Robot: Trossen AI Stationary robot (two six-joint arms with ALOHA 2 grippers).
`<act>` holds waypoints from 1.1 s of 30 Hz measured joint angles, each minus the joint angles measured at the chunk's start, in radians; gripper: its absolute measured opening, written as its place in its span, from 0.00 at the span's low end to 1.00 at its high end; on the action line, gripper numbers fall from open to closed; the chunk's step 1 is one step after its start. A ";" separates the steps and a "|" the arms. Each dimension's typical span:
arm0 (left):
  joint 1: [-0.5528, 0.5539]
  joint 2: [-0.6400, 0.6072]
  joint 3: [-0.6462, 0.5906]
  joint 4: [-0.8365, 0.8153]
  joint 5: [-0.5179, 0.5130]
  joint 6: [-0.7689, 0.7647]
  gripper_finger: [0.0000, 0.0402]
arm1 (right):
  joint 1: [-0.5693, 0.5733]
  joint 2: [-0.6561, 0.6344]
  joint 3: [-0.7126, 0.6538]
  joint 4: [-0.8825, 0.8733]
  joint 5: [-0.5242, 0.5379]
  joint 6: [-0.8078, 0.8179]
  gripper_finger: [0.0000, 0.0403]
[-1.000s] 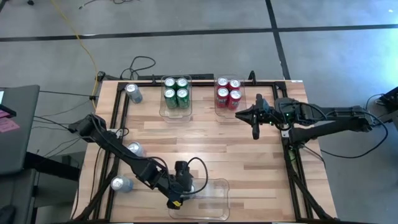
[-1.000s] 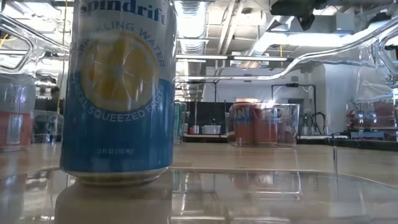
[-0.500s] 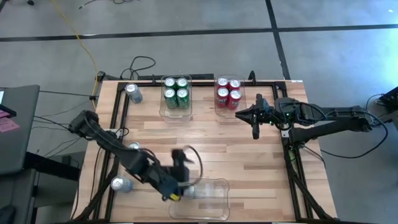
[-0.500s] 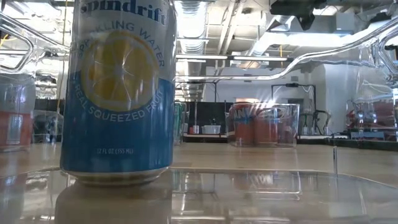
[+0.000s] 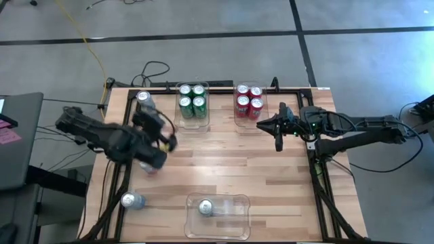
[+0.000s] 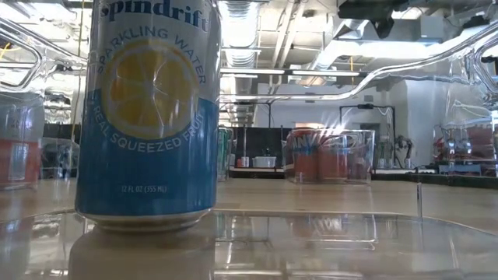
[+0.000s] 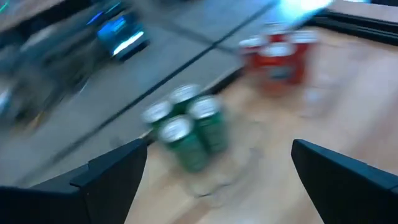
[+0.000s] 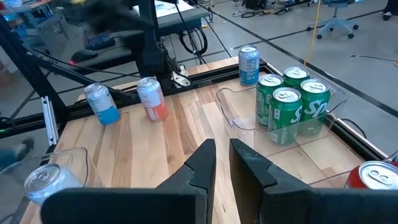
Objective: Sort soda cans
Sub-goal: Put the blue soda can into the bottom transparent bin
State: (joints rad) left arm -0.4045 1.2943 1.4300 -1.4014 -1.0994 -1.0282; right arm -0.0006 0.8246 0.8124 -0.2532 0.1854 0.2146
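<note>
With one blue-and-white Spindrift can (image 5: 205, 207) in the near clear bin (image 5: 234, 220) and the left gripper (image 5: 157, 129) spread empty, next lower its jaws around the loose can (image 5: 148, 167) just beside them.

The high camera hangs above, looking straight down on the whole counter (image 5: 224, 163) and the grey floor around it. The low camera sits at counter height inside the clear bin (image 5: 218, 215) at 6 o'clock, almost against the Spindrift can (image 6: 148, 117), facing 12 o'clock toward the red cans (image 6: 323, 155). The left wrist camera looks down across the green cans (image 7: 189, 130); the right wrist camera, past its nearly closed right pincer (image 8: 222, 163), shares them, facing 9 o'clock.
</note>
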 joint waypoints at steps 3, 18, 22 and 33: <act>0.133 -0.047 -0.039 -0.094 0.031 -0.130 0.98 | 0.000 0.000 0.000 0.003 0.005 0.007 0.16; 0.736 -0.169 -0.303 0.385 0.370 0.448 0.98 | -0.002 0.000 0.000 0.000 0.024 0.013 0.16; 0.891 -0.168 -0.354 0.490 0.483 0.559 0.98 | -0.002 0.000 0.000 -0.006 0.026 0.011 0.16; 1.271 -0.169 -0.394 0.526 0.668 0.682 0.98 | -0.034 0.000 0.000 -0.027 0.027 -0.037 0.16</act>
State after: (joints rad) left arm 0.8670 1.1255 1.0359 -0.8752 -0.4310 -0.3460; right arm -0.0342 0.8245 0.8124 -0.2805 0.2123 0.1780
